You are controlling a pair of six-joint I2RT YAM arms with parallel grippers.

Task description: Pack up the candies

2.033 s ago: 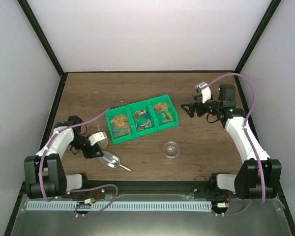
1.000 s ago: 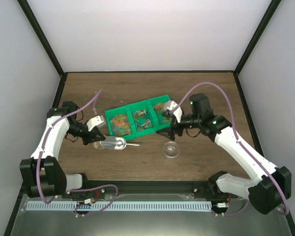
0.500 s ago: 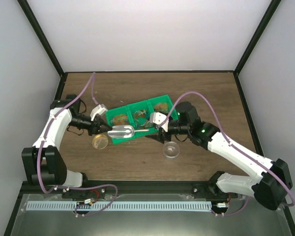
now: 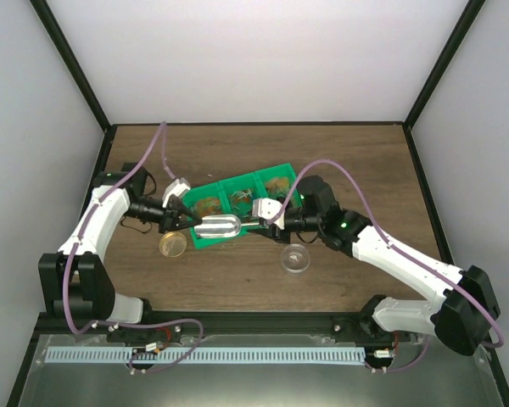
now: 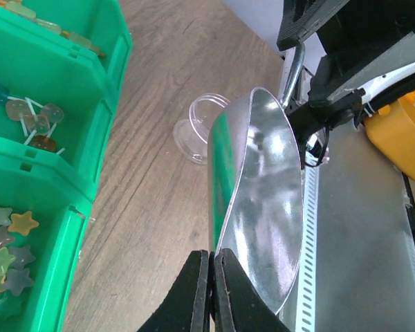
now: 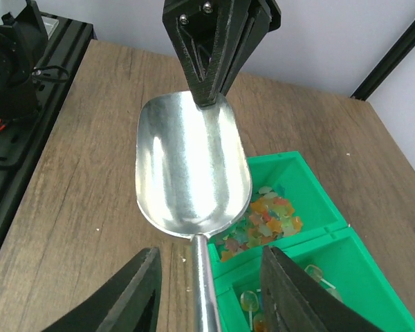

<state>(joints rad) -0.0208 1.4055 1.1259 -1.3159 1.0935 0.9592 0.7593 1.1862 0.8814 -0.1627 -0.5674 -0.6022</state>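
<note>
Pinched shut on the front lip of the scoop (image 6: 190,169), the left claw (image 5: 212,259) holds it in the air, while the right claw (image 6: 211,252) straddles the thin handle with its jaws part open and a gap on each side, so it grips nothing yet. The counter (image 4: 237,153) carries a green tray (image 5: 111,97) of three compartments at its middle, a little toward the left edge. The scoop hangs over the tray's near left corner, bowl up and empty. A clear cup (image 4: 295,258) stands open between the tray and the counter's near edge. A round yellowish dish (image 4: 173,244), or lid, I cannot tell which, lies just beside the tray's near left corner. The candies (image 6: 263,214), tiny stars in mixed colours, lie in the tray's left end compartment, with lollipops (image 5: 31,117) in the middle one. The step looks like a handover of the scoop. To do it well, the right claw should close squarely on the handle close to the bowl, with the rod centred between the pads. The left claw should let go only once that grip is firm and the bowl is level. A round, slim handle may roll in the jaws, so the bowl could tip. No brand, label or writing can be read in any view.
</note>
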